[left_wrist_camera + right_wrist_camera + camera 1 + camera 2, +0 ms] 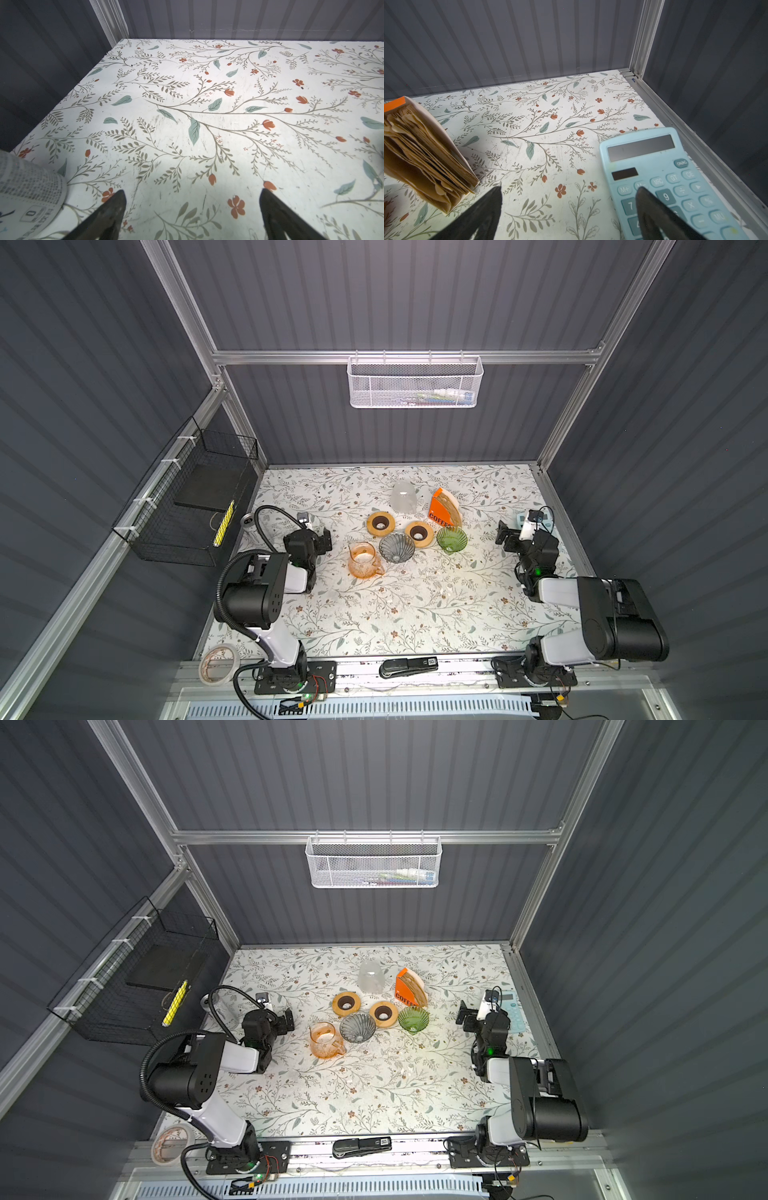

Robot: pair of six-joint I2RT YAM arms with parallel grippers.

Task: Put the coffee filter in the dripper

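Brown paper coffee filters (449,506) (425,153) stand stacked in an orange holder (404,990) at the back middle of the table. A grey ribbed glass dripper (397,546) (357,1026) and a green one (451,539) (413,1018) sit in front of it, both without a filter inside. My left gripper (323,540) (192,207) is open over bare table, left of the drippers. To the right of the holder, my right gripper (503,536) (568,203) is open, one fingertip over a calculator. Neither gripper holds anything.
Two wooden rings (380,524) (419,534), an orange glass jug (365,560) and a frosted cup (404,497) crowd round the drippers. A blue calculator (664,176) lies by the right rail. Tape roll (219,664) and stapler (409,666) sit on the front ledge.
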